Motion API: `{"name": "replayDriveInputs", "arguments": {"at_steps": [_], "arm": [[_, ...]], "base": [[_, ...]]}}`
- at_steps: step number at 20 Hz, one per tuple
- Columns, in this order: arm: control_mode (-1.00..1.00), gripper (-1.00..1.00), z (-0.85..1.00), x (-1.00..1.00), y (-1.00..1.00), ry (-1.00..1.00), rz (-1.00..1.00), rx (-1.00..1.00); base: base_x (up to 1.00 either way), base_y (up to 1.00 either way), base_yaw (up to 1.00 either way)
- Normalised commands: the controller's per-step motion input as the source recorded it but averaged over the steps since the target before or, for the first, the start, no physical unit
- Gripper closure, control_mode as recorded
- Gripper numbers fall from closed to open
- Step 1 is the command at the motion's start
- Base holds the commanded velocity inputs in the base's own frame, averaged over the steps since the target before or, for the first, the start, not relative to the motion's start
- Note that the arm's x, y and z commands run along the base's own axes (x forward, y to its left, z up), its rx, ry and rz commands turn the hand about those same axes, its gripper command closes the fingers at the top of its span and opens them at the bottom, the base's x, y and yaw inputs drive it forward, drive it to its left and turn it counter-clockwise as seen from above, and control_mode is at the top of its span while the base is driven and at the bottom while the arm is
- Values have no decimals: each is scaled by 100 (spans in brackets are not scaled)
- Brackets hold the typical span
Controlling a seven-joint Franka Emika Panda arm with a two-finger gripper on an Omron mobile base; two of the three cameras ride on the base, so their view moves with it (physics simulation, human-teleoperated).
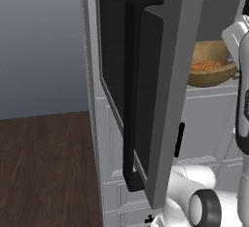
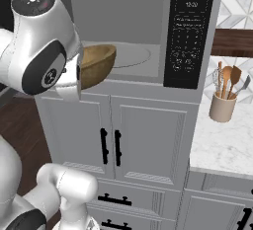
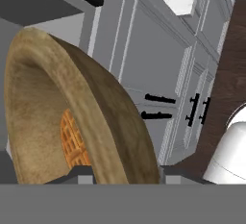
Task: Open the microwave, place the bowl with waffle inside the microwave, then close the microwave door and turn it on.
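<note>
The microwave (image 2: 128, 12) stands open, its grey cavity and round turntable (image 2: 132, 56) in sight. The microwave door (image 1: 160, 99) is swung wide to the left, its long black bar handle (image 1: 131, 89) facing me. The brown bowl (image 2: 97, 64) with an orange waffle (image 1: 204, 66) sits at the cavity's front left lip, partly over the edge; I cannot tell whether it rests on the floor. In the hand view the bowl (image 3: 72, 112) has its rim between my fingertips (image 3: 79, 172), so my gripper (image 3: 126, 176) is shut on it. My wrist hides the bowl's left part in the right base view.
The black control panel (image 2: 190, 31) is right of the cavity. Grey cupboard doors with black handles (image 2: 111, 147) lie below. A utensil pot (image 2: 222, 106) stands on the marble counter (image 2: 222, 147) at right. Dark wooden floor (image 1: 44, 172) lies to the left of the open door.
</note>
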Motion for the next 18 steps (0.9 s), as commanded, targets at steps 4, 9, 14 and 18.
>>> {"name": "replayDriveInputs", "arguments": {"at_steps": [4, 9, 14, 18], "arm": [[-100, 100, -25, 32, 0, -20, -19, 18], [-100, 100, -1, 55, 0, -15, -6, 20], [-100, 100, 6, 89, 11, 0, 0, 16], [-100, 100, 0, 89, 9, -5, 0, 13]], "base": [[0, 0, 0], [0, 0, 0], [0, 0, 0], [0, 0, 0]]}}
